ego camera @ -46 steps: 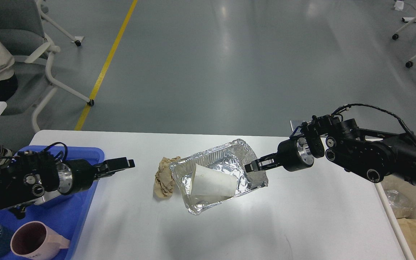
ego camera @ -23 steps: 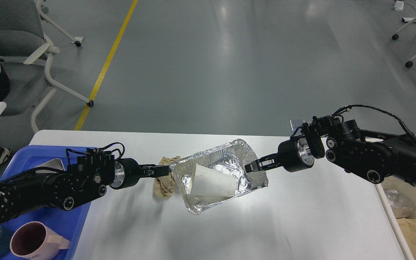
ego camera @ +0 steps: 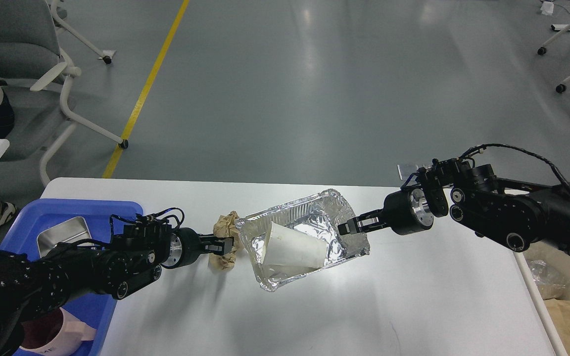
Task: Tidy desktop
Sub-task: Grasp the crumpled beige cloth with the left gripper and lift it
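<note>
White desktop (ego camera: 413, 306) fills the near view | left gripper (ego camera: 225, 245) pinches crumpled brown paper (ego camera: 224, 236) | right gripper (ego camera: 347, 228) pinches foil tray (ego camera: 309, 222) rim, paper cup (ego camera: 292, 246) inside | step: clearing rubbish | next: probably lift each clear, keeping the tray level.

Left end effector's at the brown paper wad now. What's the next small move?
Probably close the left end effector on the paper wad and lift it. Its fingers already sit at the wad beside the foil tray, which the right end effector grips at the rim.
</note>
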### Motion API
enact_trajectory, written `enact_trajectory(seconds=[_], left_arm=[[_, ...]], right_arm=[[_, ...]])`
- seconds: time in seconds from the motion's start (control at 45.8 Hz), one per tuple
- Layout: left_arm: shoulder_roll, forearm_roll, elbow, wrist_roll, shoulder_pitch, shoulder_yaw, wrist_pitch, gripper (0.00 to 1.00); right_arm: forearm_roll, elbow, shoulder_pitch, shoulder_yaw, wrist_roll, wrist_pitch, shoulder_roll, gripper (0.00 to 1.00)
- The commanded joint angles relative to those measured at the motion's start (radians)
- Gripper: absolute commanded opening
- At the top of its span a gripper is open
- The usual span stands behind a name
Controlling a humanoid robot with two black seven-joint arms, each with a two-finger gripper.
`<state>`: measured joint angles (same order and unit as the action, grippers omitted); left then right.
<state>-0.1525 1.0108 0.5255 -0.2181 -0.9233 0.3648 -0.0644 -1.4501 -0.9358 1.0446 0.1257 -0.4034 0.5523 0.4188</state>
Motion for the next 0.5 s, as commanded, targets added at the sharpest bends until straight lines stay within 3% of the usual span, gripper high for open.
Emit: enact_trajectory(seconds=[0.0, 0.131, 0.219, 0.328, 0.481], left_arm=[[0.008, -0.012, -0.019, -0.004, 0.011, 0.000, -0.009, 0.19], [0.008, -0.017, -0.019, -0.020, 0.005, -0.009, -0.035, 0.00], [0.016, -0.021, -0.010, -0.050, -0.009, -0.018, -0.066, 0.00], [-0.021, -0.052, 0.028, -0.052, -0.049, -0.026, -0.106, 0.00], [-0.189, -0.061, 0.186, -0.052, -0.124, -0.030, -0.149, 0.00]], right_arm=[[0.004, 0.000, 0.000, 0.000, 0.000, 0.000, 0.000, 0.00], [0.005, 0.002, -0.002, 0.000, 0.000, -0.002, 0.000, 0.00], [0.005, 0.002, -0.002, 0.000, 0.001, -0.003, -0.002, 0.00], [0.005, 0.002, -0.002, -0.001, 0.001, -0.003, 0.000, 0.00], [0.005, 0.003, -0.002, -0.003, 0.000, -0.002, 0.000, 0.00]])
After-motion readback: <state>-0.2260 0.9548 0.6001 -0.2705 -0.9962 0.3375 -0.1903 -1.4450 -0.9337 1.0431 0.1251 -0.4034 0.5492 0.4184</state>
